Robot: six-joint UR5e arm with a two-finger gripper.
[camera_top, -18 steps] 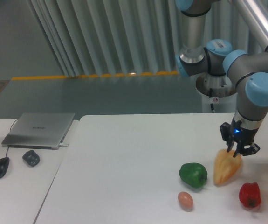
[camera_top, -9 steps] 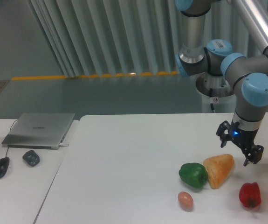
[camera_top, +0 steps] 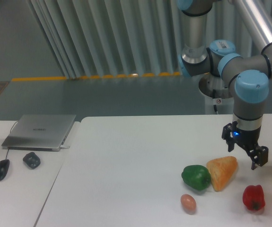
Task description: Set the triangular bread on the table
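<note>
1. The triangular bread [camera_top: 222, 172] lies flat on the table [camera_top: 126, 165], in the right part of the white top, with nothing gripping it.
2. Its golden orange-tan wedge points down and to the left, and its broad end faces up and to the right.
3. The bread's left edge sits just beside the green pepper [camera_top: 196, 177]; the two look to be touching or nearly so, and the view does not settle which.
4. The gripper [camera_top: 245, 146] hangs above and to the right of the bread, clear of it, with its two dark fingers spread wide and nothing between them.
5. One finger [camera_top: 228, 135] shows at the left under the wrist, and the other reaches lower to the right, near the table's right side.
6. A small blue light glows on the gripper body just above the fingers.
7. The arm [camera_top: 247, 90] comes down from the upper right, with grey links and pale blue joint caps.
8. The red pepper [camera_top: 253, 197] stands on the table below the gripper, to the right of the bread and apart from it.
9. A small tan-pink egg [camera_top: 188, 203] lies below the green pepper, near the front edge of the table.
10. On the adjacent desk at the left sit a closed silver laptop [camera_top: 40, 131], a black mouse [camera_top: 1, 169] and a small dark object [camera_top: 31, 160].
</note>
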